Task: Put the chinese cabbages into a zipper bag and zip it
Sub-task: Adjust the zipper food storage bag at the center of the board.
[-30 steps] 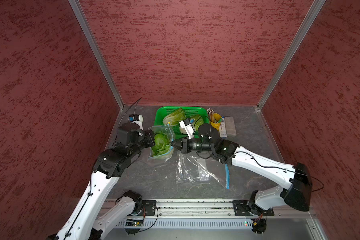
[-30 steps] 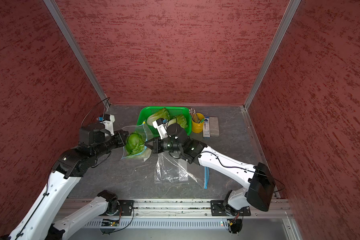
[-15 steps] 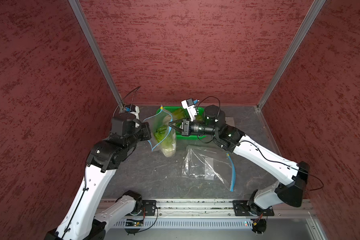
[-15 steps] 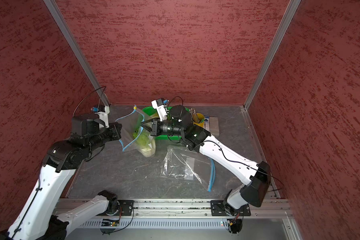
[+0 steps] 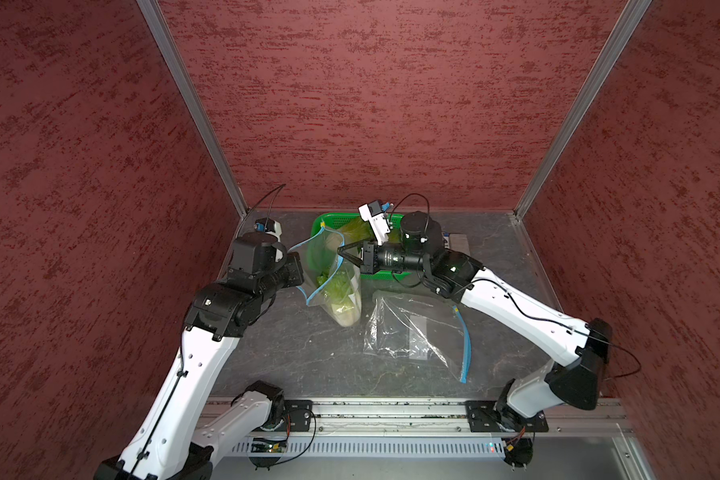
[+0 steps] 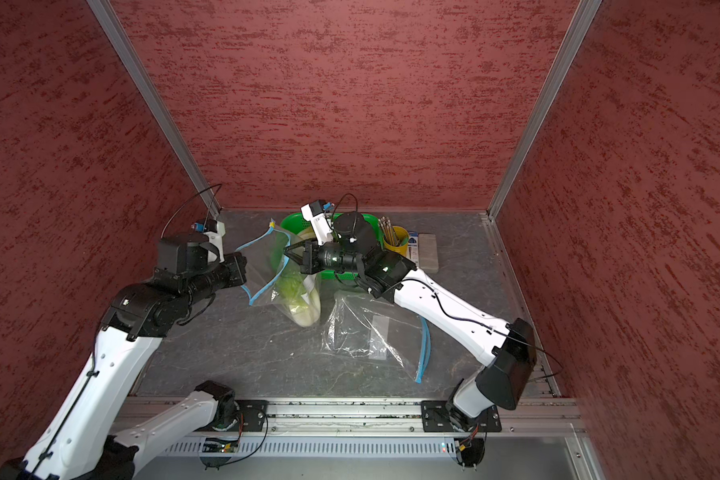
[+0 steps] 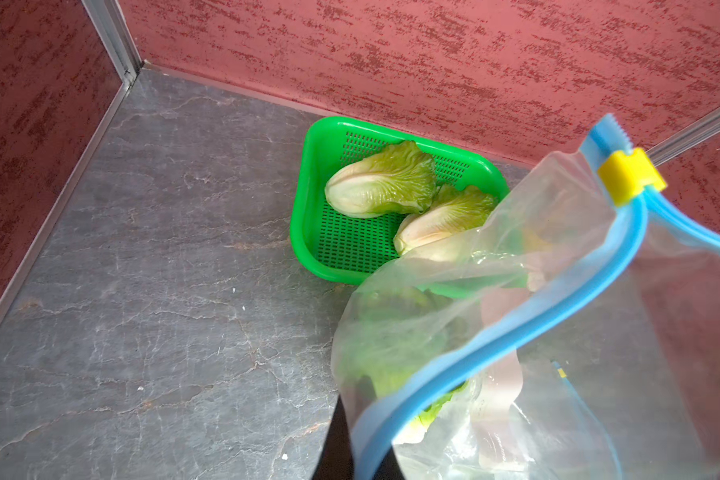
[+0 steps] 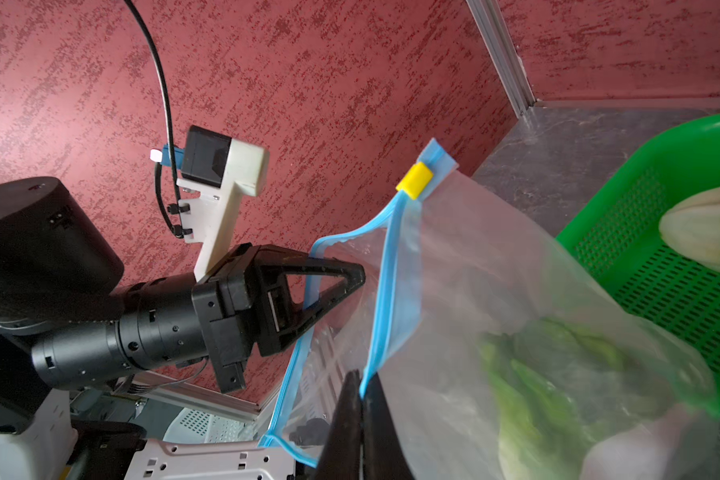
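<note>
Moved: zipper bag (image 5: pixel 323 255), a second ago held lower on its right side, now hanging mouth-up between two raised arms. Nearest: spare zipper bag (image 5: pixel 408 328), empty, flat on the table beneath the right arm, not in use. Middle: left hand (image 5: pixel 297 269), closed on the blue rim at one side of the mouth. Right hand (image 5: pixel 341 252), pinched shut on the opposite rim, so the mouth gapes between them. Contents: bagged cabbage (image 5: pixel 344 301), one head, sunk to the bottom of the bag, below both hands and touching neither. Whether the bag's bottom rests on the table or hangs just above it cannot be told. Yellow slider (image 8: pixel 414 176) sits at the far end of the track, the zip undone. Farthest: green basket (image 7: pixel 304 195) by the back wall, just behind the right hand. It holds a basket cabbage (image 7: pixel 381 183) and, touching it, a second basket cabbage (image 7: pixel 445 220). Status, as judged: one of three loaded, two heads left to bag, then the zipping.
</note>
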`<action>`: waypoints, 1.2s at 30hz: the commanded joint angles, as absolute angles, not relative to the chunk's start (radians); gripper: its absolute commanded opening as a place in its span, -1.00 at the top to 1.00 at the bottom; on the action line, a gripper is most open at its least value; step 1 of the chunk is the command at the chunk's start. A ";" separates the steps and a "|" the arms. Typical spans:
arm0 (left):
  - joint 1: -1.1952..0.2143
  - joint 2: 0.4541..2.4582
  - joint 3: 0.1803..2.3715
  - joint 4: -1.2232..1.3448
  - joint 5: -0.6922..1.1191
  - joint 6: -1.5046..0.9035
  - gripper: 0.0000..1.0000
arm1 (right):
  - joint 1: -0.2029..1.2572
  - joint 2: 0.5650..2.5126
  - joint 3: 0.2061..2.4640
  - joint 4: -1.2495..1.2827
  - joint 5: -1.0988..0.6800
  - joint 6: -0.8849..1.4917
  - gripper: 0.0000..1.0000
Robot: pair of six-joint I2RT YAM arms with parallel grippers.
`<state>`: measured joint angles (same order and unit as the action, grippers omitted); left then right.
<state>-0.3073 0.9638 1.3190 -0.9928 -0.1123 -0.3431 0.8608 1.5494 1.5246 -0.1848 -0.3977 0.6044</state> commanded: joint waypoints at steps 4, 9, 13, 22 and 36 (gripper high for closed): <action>-0.280 0.959 1.372 -1.070 -0.209 -0.306 1.00 | 0.864 1.590 1.487 -0.052 -0.476 0.622 0.93; -0.257 0.974 1.440 -1.136 -0.347 -0.243 1.00 | 0.886 1.655 1.473 0.121 -0.524 0.696 0.92; -0.255 0.991 1.431 -1.139 -0.332 -0.229 1.00 | 0.890 1.699 1.444 0.188 -0.485 0.706 0.91; -0.315 0.952 1.193 -0.961 -0.147 -0.338 1.00 | 0.888 1.682 1.301 0.082 -0.330 0.655 0.81; -0.440 0.981 1.150 -0.923 -0.181 -0.394 1.00 | 0.884 1.581 1.245 0.022 -0.266 0.627 0.23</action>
